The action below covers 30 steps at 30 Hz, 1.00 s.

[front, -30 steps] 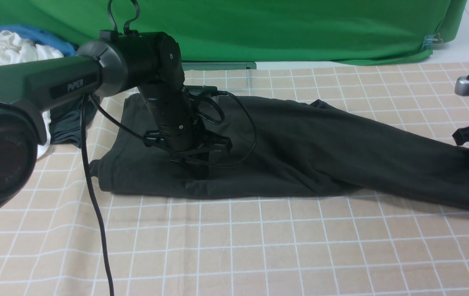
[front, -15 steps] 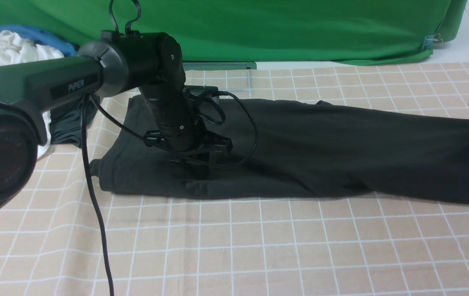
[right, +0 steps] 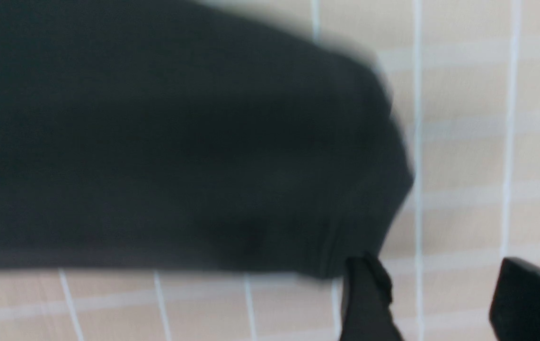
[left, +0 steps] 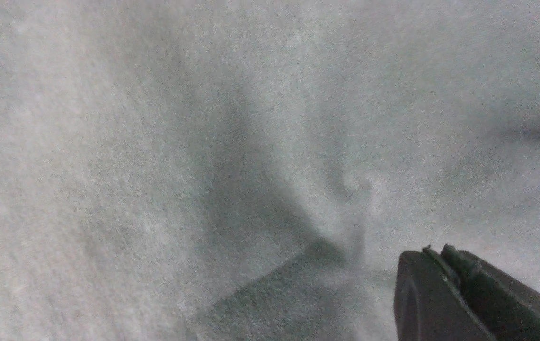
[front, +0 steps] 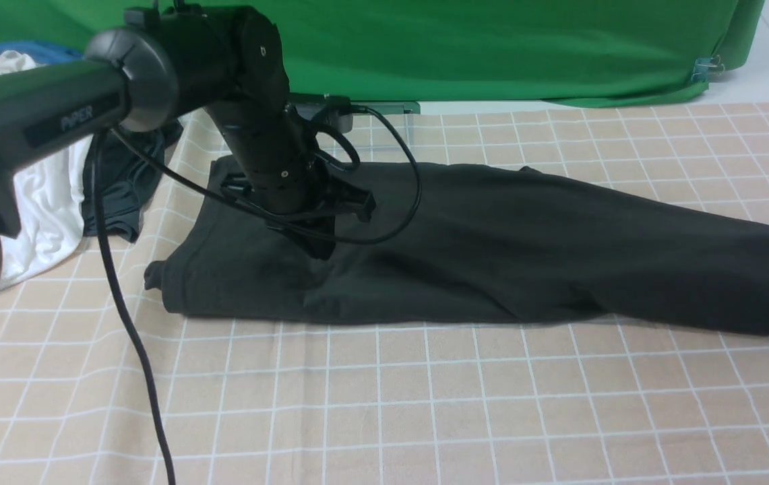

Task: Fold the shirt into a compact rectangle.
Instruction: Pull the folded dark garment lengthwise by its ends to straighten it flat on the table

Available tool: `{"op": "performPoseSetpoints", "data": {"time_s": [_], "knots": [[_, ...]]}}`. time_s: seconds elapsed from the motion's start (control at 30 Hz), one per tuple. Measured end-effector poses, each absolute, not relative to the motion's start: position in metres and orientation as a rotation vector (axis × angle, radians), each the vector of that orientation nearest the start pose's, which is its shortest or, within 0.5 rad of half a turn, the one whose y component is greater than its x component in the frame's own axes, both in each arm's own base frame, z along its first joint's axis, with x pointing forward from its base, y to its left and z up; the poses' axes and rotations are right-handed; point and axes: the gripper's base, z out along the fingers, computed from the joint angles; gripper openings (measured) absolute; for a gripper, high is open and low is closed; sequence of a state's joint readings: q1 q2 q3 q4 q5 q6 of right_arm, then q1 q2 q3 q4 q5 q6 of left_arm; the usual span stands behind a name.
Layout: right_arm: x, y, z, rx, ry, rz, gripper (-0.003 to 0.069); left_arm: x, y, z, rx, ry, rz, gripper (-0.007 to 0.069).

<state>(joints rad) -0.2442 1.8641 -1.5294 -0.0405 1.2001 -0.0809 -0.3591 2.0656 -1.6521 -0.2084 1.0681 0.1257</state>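
**A:** What is piled at the far left corner of the worktop (front: 384, 404)?

**B:** A heap of white, blue and grey clothes (front: 47, 182) is seen there. It is no part of the job.

**A:** Where is the shirt (front: 492, 249) found?

**B:** It is laid as a long black band across the middle of the worktop. Its long axis runs from beside the heap toward the right edge, so a lengthwise fold is judged already made.

**A:** How is the left claw (front: 320, 250) set?

**B:** It is clenched, tip down over the band's left third. Creases are drawn toward it, but whether cloth is pinched cannot be told.

**A:** And the right claw (right: 440, 284)?

**B:** It is released. The jaws are seen apart with nothing between them. The shirt's right end lies just beside one finger (right: 367, 293), and contact cannot be settled through the blur.

**A:** What is the coming move thought to turn on?

**B:** The band must be straight before it is shortened along its long axis. The right end lies nearest the right claw, so that end would likely be gripped briefly and let go, to straighten it.
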Motion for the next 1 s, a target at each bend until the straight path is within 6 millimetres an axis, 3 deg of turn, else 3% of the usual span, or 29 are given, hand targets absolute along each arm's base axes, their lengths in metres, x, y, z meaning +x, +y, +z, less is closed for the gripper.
{"op": "performPoseSetpoints", "data": {"time_s": [0.17, 0.33, 0.57, 0.63, 0.67, 0.77, 0.8, 0.87, 1.0], "knots": [[0.351, -0.099, 0.222, 0.310, 3.085, -0.062, 0.0492, 0.401, -0.163, 0.194, 0.576, 2.927, -0.296, 0.0019], [0.350, -0.095, 0.194, 0.340, 3.065, -0.001, 0.0573, 0.405, -0.163, 0.181, 0.568, 2.943, -0.294, 0.0019], [0.359, -0.095, 0.162, 0.365, 3.092, 0.043, 0.0582, 0.405, -0.163, 0.177, 0.567, 2.952, -0.293, 0.0019], [0.360, -0.095, 0.157, 0.360, 3.101, 0.062, 0.0544, 0.405, -0.163, 0.177, 0.567, 2.952, -0.293, 0.0019], [0.360, -0.095, 0.156, 0.338, 3.103, 0.067, 0.0490, 0.405, -0.163, 0.177, 0.567, 2.952, -0.293, 0.0019], [0.360, -0.094, 0.156, 0.296, 3.102, 0.081, 0.0189, 0.405, -0.163, 0.177, 0.567, 2.952, -0.293, 0.0019], [0.360, -0.094, 0.157, 0.287, 3.102, 0.080, 0.0125, 0.405, -0.163, 0.177, 0.569, 2.952, -0.293, 0.0019], [0.360, -0.095, 0.160, 0.269, 3.097, 0.066, 0.0083, 0.405, -0.163, 0.177, 0.569, 2.952, -0.293, 0.0019], [0.362, -0.107, 0.174, 0.262, 3.102, -0.009, 0.0078, 0.405, -0.163, 0.177, 0.571, 2.952, -0.292, 0.0019]]}}
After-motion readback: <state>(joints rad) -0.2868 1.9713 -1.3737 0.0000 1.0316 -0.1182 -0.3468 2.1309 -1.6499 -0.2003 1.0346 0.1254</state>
